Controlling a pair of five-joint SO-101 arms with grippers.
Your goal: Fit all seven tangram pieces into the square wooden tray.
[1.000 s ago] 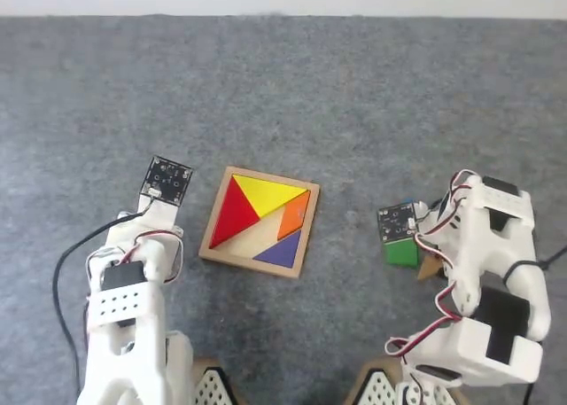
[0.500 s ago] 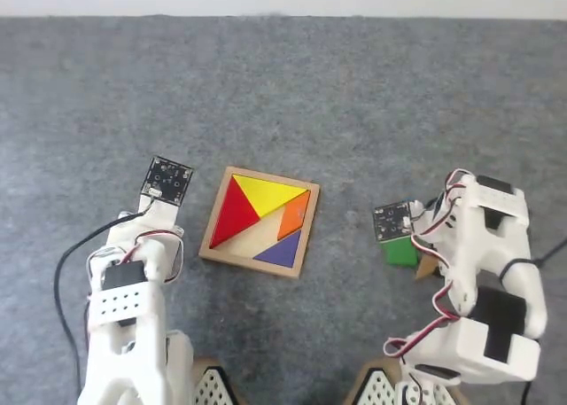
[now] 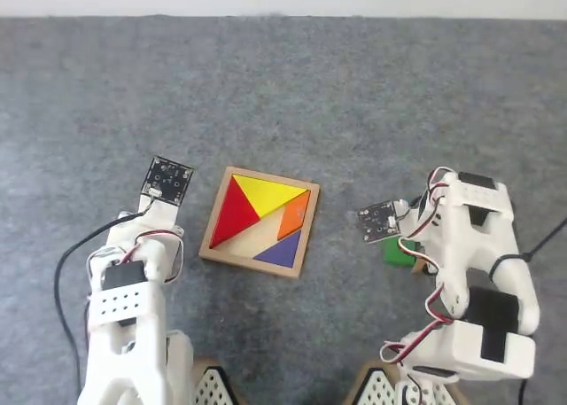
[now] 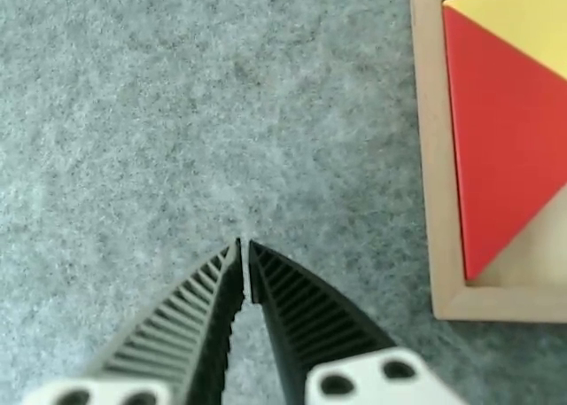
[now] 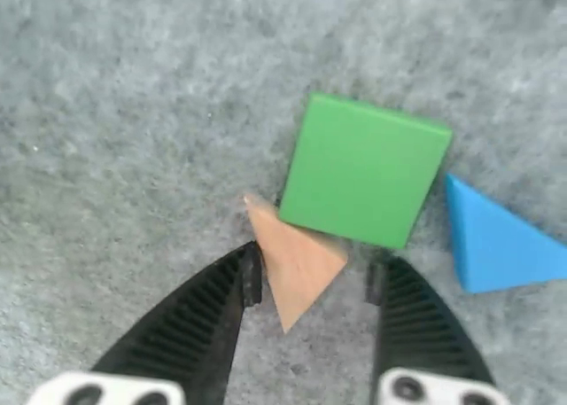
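The square wooden tray (image 3: 213,221) lies mid-table holding a red triangle (image 3: 234,214), a yellow triangle (image 3: 266,193), an orange piece (image 3: 293,218) and a purple triangle (image 3: 281,250). My left gripper (image 4: 241,244) is shut and empty over the carpet, just off the tray's rim (image 4: 426,157) by the red triangle (image 4: 505,148). My right gripper (image 5: 314,276) is open and straddles a tan triangle (image 5: 299,261), which touches a green square (image 5: 363,170). A blue triangle (image 5: 492,241) lies just beyond the square. The green square (image 3: 398,253) peeks out under the right arm (image 3: 465,237).
Grey carpet covers the table, with free room beyond the tray and between the two arms. The left arm (image 3: 133,272) stands close to the tray's left side. A pale wall edge runs along the far side.
The right arm has shifted left toward the tray over the loose pieces, and now covers most of the tan triangle in the high view. The left arm and tray have not moved.
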